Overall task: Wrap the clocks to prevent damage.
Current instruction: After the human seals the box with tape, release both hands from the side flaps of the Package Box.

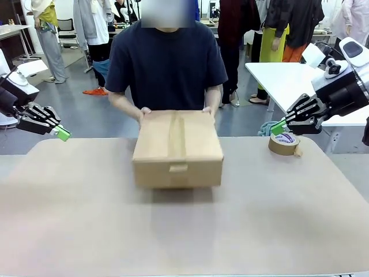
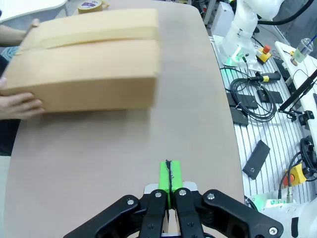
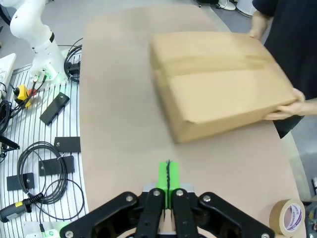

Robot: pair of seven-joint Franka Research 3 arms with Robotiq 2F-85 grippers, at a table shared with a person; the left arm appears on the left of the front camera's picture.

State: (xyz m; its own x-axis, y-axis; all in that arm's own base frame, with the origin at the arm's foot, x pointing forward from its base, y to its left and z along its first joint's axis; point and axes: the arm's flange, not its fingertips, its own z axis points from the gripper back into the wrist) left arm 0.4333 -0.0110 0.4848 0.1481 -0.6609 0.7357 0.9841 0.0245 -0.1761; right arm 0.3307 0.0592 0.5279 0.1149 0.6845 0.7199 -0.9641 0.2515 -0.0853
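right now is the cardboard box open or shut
Shut. The cardboard box has both top flaps lying flat, with a strip of tape along the centre seam. The person's hands hold its far edge.

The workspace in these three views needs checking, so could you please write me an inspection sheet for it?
Surface: tan table, bare apart from the items below.
Job's things: closed cardboard box, taped along its top, at the table's middle; the person's hands hold its far corners. No clocks or wrapping seen.
Clutter: roll of brown tape near the far edge, on the robot's right.
Grippers: left gripper shut, empty, raised off the left edge; right gripper shut, empty, raised well clear of the tape roll.
Cables: black cables and small black devices on the slatted bench beside the table.
Surroundings: people standing behind; white table at far right.
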